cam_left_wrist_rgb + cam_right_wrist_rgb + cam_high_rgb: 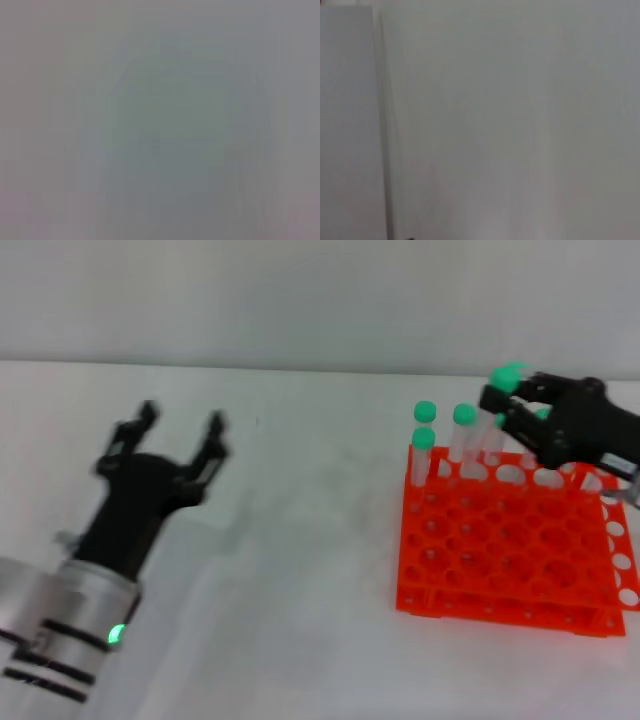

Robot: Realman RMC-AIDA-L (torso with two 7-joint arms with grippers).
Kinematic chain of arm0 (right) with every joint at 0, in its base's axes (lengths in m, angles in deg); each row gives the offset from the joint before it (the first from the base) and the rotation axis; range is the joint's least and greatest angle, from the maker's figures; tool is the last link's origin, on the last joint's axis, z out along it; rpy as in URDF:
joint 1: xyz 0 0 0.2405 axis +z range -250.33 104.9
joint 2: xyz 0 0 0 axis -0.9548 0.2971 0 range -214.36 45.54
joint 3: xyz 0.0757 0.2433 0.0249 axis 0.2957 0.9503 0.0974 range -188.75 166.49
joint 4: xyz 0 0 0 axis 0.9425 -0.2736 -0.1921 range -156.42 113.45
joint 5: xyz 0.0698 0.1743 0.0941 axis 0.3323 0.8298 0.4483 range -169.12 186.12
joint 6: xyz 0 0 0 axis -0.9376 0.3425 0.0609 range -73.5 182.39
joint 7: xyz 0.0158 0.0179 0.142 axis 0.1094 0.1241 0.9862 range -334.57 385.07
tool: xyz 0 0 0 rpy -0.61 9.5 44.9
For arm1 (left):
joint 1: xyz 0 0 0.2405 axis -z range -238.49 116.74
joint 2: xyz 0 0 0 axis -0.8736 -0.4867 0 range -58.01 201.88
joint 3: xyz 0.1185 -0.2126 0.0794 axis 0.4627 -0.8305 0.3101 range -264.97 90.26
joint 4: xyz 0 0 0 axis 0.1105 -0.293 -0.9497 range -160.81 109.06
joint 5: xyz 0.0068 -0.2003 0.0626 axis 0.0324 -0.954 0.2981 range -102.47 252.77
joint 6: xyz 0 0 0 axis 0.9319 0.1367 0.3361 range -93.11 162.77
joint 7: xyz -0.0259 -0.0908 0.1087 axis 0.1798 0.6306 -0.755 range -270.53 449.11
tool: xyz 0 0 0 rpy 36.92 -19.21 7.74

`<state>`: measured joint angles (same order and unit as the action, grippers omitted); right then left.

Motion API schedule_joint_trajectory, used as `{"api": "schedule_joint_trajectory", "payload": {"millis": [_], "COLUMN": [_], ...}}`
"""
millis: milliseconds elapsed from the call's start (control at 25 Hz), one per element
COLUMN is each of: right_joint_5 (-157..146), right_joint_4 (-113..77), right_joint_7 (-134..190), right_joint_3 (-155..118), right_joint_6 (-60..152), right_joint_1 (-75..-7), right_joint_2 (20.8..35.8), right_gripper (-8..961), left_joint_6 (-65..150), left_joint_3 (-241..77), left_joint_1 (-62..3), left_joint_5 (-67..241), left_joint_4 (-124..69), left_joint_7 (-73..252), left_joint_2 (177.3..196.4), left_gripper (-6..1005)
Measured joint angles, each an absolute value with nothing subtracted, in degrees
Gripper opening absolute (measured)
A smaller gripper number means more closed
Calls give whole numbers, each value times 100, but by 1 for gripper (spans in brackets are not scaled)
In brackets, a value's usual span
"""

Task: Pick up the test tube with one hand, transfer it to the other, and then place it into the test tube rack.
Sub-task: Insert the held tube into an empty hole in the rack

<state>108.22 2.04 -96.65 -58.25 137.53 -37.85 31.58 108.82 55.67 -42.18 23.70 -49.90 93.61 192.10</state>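
Note:
The orange test tube rack (500, 550) stands on the white table at the right. Three green-capped tubes (424, 438) stand in its back-left holes. My right gripper (500, 405) reaches in from the right over the rack's back row. It looks shut on the test tube, whose green cap (510, 375) sticks up above the fingers while its clear body points down toward the rack. Another green cap (541, 413) shows partly behind the gripper. My left gripper (182, 430) is open and empty over the table at the left. Both wrist views show only blank grey.
The white table (300, 570) runs between the left gripper and the rack. A pale wall (300, 300) closes the far side. The rack's front holes (520, 560) hold no tubes.

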Motion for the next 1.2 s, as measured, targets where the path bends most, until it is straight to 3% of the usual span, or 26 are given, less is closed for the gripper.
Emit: {"api": "schedule_joint_trajectory", "payload": {"millis": [200,1200], "right_joint_5": [10841,10905], "right_joint_4": [-233,-929], "right_joint_7": [-10078,-10563], "right_joint_3": [-5850,-5905], "right_joint_6": [13394,12460], "right_joint_1": [-3483,-3242], "right_joint_2": [3170,3178], "right_gripper": [237,240], "left_joint_6": [10884,10821], "left_joint_3": [5543,5525], "left_joint_1": [-4325,-4189], "left_joint_5": [1916,1819], "left_joint_4": [-4603,-4495], "left_joint_7": [9884,10037], "left_joint_2": [19204,19199], "left_gripper": [807,805]}}
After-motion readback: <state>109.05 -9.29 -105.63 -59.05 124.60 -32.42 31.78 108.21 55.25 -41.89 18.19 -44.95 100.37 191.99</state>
